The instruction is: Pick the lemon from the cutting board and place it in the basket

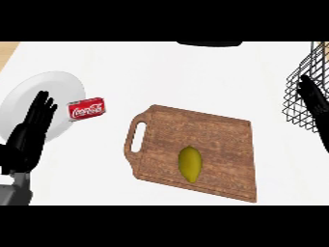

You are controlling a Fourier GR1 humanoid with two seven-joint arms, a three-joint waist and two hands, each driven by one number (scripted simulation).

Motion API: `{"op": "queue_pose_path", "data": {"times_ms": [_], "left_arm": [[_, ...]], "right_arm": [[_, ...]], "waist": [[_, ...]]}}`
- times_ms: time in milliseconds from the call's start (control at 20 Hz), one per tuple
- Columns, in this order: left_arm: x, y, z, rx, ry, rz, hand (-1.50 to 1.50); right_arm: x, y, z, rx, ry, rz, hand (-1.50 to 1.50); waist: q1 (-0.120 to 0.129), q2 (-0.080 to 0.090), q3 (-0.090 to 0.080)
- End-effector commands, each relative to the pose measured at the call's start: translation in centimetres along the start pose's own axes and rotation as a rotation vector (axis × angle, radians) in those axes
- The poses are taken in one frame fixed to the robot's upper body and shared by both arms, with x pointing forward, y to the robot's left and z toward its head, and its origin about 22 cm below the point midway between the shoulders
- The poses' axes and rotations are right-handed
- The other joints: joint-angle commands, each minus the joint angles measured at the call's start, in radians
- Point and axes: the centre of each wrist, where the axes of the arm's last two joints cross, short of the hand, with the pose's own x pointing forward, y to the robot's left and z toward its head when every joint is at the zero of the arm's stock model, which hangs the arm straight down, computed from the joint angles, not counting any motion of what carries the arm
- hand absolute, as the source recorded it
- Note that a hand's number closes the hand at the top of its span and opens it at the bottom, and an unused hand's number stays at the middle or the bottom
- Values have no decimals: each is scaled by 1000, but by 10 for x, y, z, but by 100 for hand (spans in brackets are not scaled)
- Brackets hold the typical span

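While both hands stand open at the sides of the counter, the lemon lies untouched on the board.

Lemon [189,164]: yellow, oval, long axis running 12 to 6 o'clock; lies on the cutting board, toward the 6 o'clock part of its surface, clear of both hands.

Cutting board [217,140]: brown wood, turned slightly on the white counter [159,72]; its handle slot sits at the 9 o'clock end. Sits near the centre of the view.

Basket [306,79]: dark wire mesh, at 2 o'clock from the board, cut off by the right edge of the view. Well apart from the lemon.

Right hand [323,118]: black, fingers straight and pointing to about 11 o'clock, holds nothing. Shows at 3 o'clock from the board, overlapping the basket's mesh in the view; contact with the wire cannot be judged.

Left hand [28,137]: black, fingers straight and spread, pointing to about 1 o'clock, holds nothing. Shows at 9 o'clock from the board, over the lower part of the plate.

Plate [49,89]: white, round, at 10 o'clock from the board.

Can [87,108]: red soda can with white lettering, lying on its side just beside the plate's 4 o'clock rim, between plate and board.
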Motion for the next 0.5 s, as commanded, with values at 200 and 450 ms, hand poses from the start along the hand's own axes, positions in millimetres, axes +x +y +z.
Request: {"op": "queue_pose_path", "data": {"times_ms": [200,450], "left_arm": [[20,9,-23,-3,88,-110,0],[28,9,-30,-56,173,-111,0]], "right_arm": [[78,46,-60,196,-424,-428,150],[104,133,-36,563,-717,22,-150]], "waist": [[11,13,35],[22,5,29]]}}
